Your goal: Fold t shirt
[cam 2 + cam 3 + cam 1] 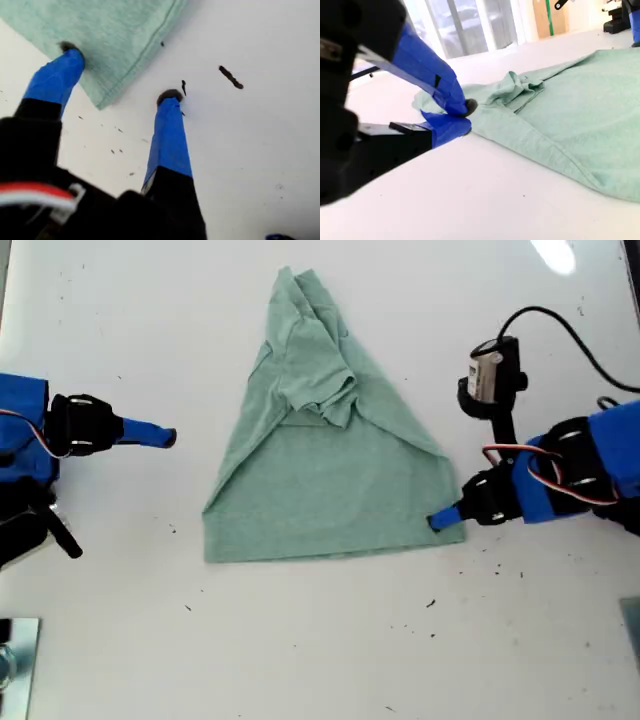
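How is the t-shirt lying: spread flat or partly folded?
Partly folded. The t-shirt has both sleeves and sides turned inward, making a triangle narrowing away from a flat hem; cloth bunches in the middle.

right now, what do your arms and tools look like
Both arms are bright blue with black joint blocks. My first tool and my second tool each have two blue fingers with dark tips on a black base. Thin red and white wires run along the arms, and a black cable loops to a small camera mounted on the first arm.
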